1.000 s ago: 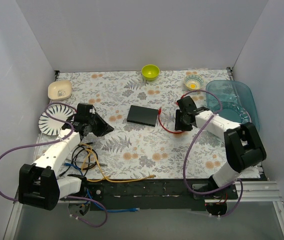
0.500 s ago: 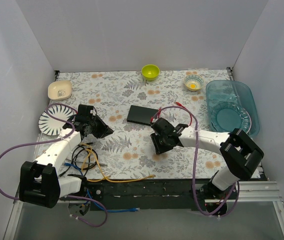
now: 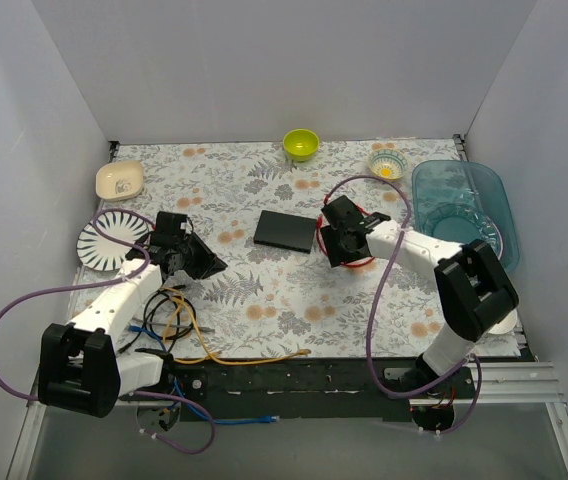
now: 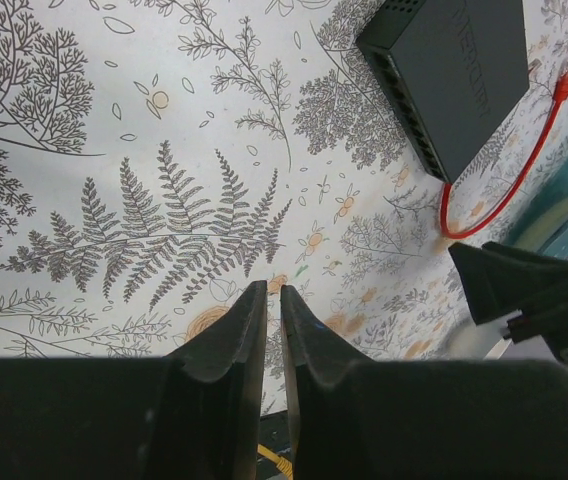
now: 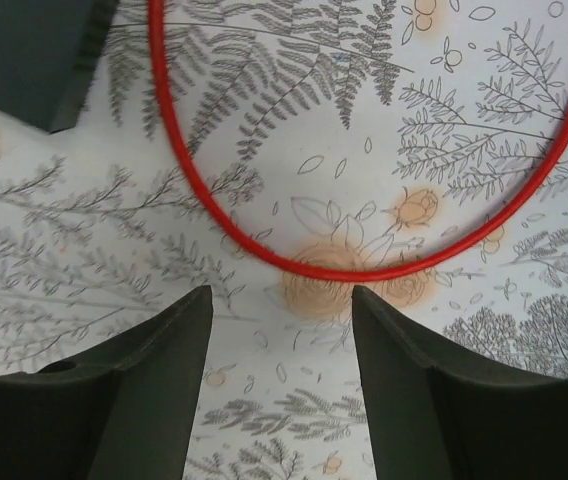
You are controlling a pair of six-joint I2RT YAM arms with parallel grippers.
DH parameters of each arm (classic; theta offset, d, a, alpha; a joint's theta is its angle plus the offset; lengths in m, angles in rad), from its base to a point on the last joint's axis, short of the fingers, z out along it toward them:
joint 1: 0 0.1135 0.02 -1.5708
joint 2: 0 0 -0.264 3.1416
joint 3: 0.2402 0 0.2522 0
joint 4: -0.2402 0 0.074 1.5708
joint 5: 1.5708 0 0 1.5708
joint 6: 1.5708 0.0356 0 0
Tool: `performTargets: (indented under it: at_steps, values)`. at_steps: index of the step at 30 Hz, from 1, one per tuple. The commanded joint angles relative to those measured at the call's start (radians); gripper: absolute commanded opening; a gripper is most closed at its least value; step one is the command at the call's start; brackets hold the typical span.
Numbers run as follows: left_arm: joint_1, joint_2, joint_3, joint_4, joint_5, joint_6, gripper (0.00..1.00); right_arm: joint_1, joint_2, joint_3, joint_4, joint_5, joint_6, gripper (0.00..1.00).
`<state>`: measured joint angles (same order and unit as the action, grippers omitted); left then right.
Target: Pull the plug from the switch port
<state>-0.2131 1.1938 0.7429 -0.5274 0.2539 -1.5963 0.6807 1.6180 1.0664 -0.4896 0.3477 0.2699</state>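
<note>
Switch [image 3: 286,231], red cable [image 5: 364,273], green bowl [image 3: 301,143] and striped plate [image 3: 96,246]: one of each.

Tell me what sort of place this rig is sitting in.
Probably a lab test booth, not a home or server room. Plain white walls box in one floral-cloth table, and the props are mismatched: a network switch and red cable alongside a green bowl and striped plate.

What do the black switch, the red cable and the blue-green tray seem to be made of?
The black switch is probably painted metal or hard plastic: matte dark faces, sharp edges. The red cable looks like a flexible plastic jacket: smooth, slightly glossy, lying in a curved loop. The blue-green tray is likely translucent plastic, judging by its see-through tint and shiny rim.
</note>
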Motion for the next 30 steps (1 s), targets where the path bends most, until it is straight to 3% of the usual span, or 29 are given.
performTargets:
  at_steps: [1,9,16,27,30]
  values:
    - [-0.003,-0.026,-0.019,-0.003,0.030,0.024,0.12,-0.105,0.080,0.021,0.061,-0.150,-0.066,0.66]
    - [-0.003,-0.028,-0.045,0.015,0.064,0.036,0.12,-0.119,0.138,-0.035,0.132,-0.445,-0.018,0.66]
    - [-0.003,-0.008,-0.062,0.017,0.076,0.041,0.12,0.066,0.141,-0.118,0.135,-0.472,0.044,0.62]
    - [-0.003,-0.005,-0.073,0.015,0.074,0.039,0.12,0.206,0.163,-0.151,0.128,-0.500,0.137,0.09]
    - [-0.002,-0.026,-0.063,-0.008,0.053,0.036,0.12,0.233,0.114,-0.119,0.128,-0.509,0.134,0.01]
